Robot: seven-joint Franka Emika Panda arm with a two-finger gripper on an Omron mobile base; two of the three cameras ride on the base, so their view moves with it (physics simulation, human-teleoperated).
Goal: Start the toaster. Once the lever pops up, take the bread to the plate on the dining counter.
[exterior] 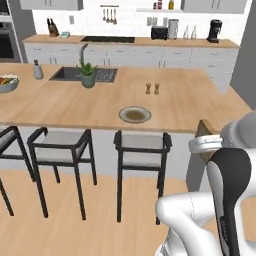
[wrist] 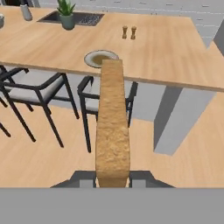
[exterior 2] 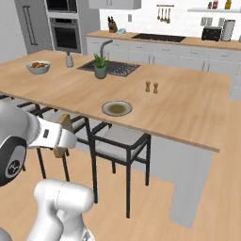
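One slice of bread (wrist: 113,127) is pinched edge-on between the fingers of the pincer (wrist: 113,178), standing up from them as a tall tan strip in the hand view. In the left base view the bread (exterior: 204,131) peeks out as a tan corner beside the white wrist; in the right base view it (exterior 2: 63,126) shows as a small tan wedge at the end of the arm.

Ahead of the pincer, past the top of the slice, lies the plate (wrist: 99,57), near the front edge of the dining counter (wrist: 175,52). The bread is in the air, short of the counter's edge and apart from the plate. Beyond the plate, ahead and a little right, stand two small shakers (wrist: 129,32). Far ahead and left, a potted plant (wrist: 66,14) stands by the dark sink (wrist: 83,18).

Below and left of the pincer, dark-framed stools (wrist: 39,94) are tucked under the counter. The toaster (exterior: 159,33) sits well beyond, on the wall counter (exterior: 150,42) at the back of the room.
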